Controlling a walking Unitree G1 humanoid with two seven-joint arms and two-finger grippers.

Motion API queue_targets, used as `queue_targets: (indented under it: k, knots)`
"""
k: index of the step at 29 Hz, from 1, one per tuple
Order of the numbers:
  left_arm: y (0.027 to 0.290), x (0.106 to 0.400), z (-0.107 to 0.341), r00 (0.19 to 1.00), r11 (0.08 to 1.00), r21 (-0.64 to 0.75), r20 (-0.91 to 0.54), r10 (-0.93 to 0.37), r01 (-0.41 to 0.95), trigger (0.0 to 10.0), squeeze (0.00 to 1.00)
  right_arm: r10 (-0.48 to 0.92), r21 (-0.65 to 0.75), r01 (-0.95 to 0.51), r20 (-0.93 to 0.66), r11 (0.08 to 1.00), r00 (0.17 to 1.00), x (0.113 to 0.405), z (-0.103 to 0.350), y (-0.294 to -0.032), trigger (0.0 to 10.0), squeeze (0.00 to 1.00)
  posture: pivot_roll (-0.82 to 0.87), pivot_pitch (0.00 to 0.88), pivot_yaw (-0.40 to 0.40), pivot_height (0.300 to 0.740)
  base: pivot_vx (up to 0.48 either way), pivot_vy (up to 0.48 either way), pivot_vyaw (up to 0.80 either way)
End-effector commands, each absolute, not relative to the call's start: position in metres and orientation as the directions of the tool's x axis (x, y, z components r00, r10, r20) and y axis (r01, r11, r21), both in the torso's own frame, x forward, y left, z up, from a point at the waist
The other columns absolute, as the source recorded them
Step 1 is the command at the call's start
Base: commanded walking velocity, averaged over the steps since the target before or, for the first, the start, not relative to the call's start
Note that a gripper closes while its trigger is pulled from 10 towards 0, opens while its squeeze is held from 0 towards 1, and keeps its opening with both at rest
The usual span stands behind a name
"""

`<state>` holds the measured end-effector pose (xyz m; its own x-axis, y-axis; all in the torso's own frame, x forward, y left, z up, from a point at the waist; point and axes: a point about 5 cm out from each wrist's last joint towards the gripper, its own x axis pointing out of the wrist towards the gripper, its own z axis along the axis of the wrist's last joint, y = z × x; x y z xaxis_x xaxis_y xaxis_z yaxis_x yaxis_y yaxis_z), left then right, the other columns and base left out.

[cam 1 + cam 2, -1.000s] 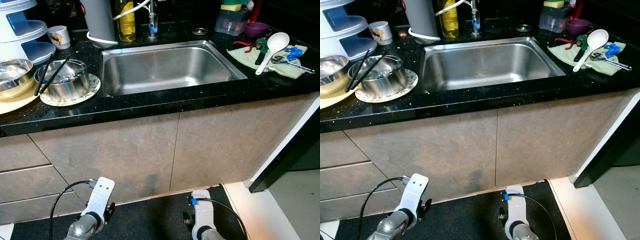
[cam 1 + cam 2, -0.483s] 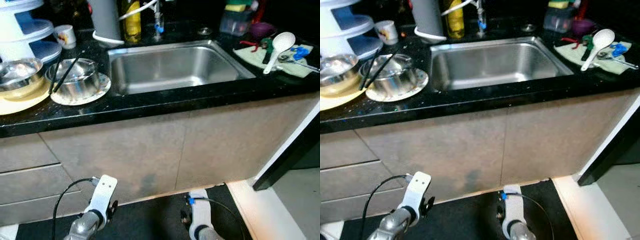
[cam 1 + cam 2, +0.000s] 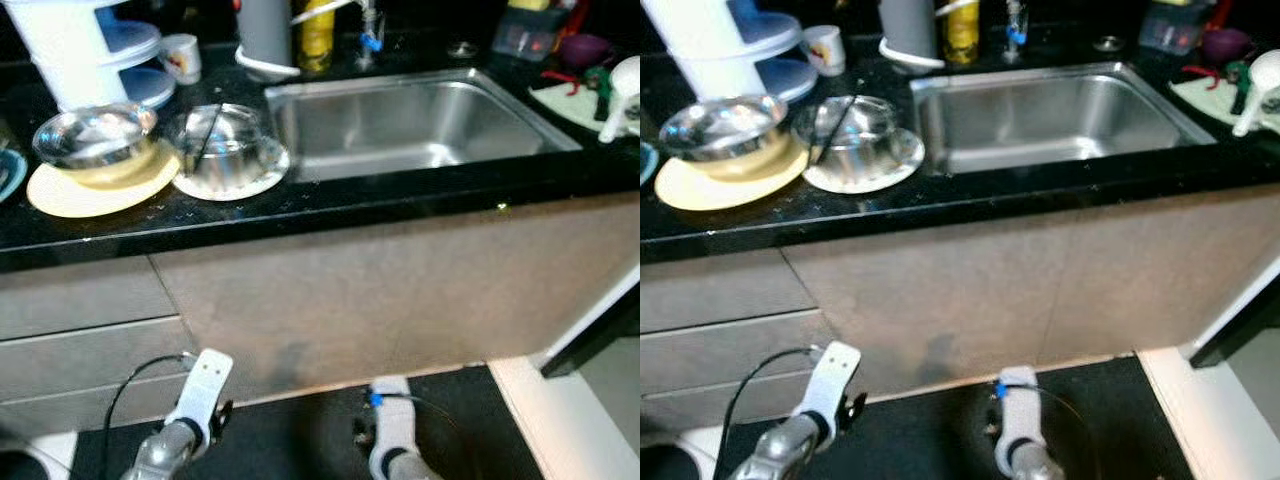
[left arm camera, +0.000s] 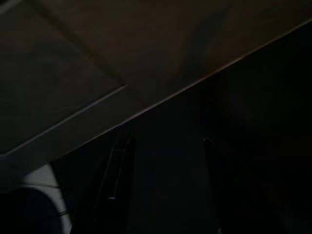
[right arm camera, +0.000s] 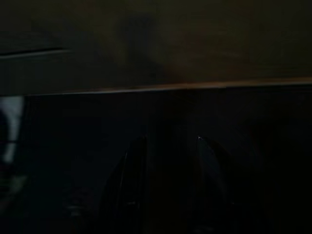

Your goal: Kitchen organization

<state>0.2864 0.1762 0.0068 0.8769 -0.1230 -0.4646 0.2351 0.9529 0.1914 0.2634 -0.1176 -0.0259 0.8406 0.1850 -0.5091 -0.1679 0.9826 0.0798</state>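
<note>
Steel bowl (image 3: 222,146) with chopsticks on patterned plate, black speckled desk (image 3: 300,205), steel sink (image 3: 410,120), left hand (image 4: 161,190) and right hand (image 5: 168,180) fingers apart, empty

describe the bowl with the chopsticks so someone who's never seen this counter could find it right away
Start at the steel sink set in the black counter. Just to the robot's left of it, a steel bowl sits on a white patterned plate. Unlike the neighbouring steel bowl on the yellow plate further left, this one has dark chopsticks leaning in it.
</note>
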Motion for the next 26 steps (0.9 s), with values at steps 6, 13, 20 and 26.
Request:
queue_targets:
  k: [6, 13, 20, 26]
  knots:
    - [0.1821, 0.2797, -0.0004, 0.861, 0.949, 0.201, -0.495, -0.117, 0.244, 10.0, 0.00, 0.169, 0.078, -0.151, -0.531, 0.985, 0.830, 0.2565, -0.0324, -0.1218, 10.0, 0.00, -0.01, 0.193, 0.056, 0.740, 0.000, 0.387, 0.00]
    - [0.1829, 0.2792, -0.0018, 0.846, 0.934, 0.228, -0.519, -0.123, 0.275, 10.0, 0.00, 0.168, 0.076, -0.151, -0.531, 0.986, 0.830, 0.2561, -0.0328, -0.1230, 10.0, 0.00, -0.01, 0.187, 0.058, 0.740, 0.000, 0.099, 0.00]
    - [0.1860, 0.2778, -0.0034, 0.839, 0.937, 0.229, -0.535, -0.105, 0.264, 10.0, 0.00, 0.166, 0.077, -0.148, -0.529, 0.986, 0.832, 0.2559, -0.0329, -0.1228, 10.0, 0.00, -0.01, 0.181, 0.063, 0.740, 0.000, -0.480, 0.00]
    - [0.1860, 0.2776, -0.0036, 0.837, 0.936, 0.227, -0.536, -0.110, 0.269, 10.0, 0.00, 0.167, 0.080, -0.148, -0.531, 0.986, 0.831, 0.2543, -0.0340, -0.1218, 10.0, 0.00, 0.00, 0.174, 0.067, 0.740, 0.000, -0.480, 0.00]
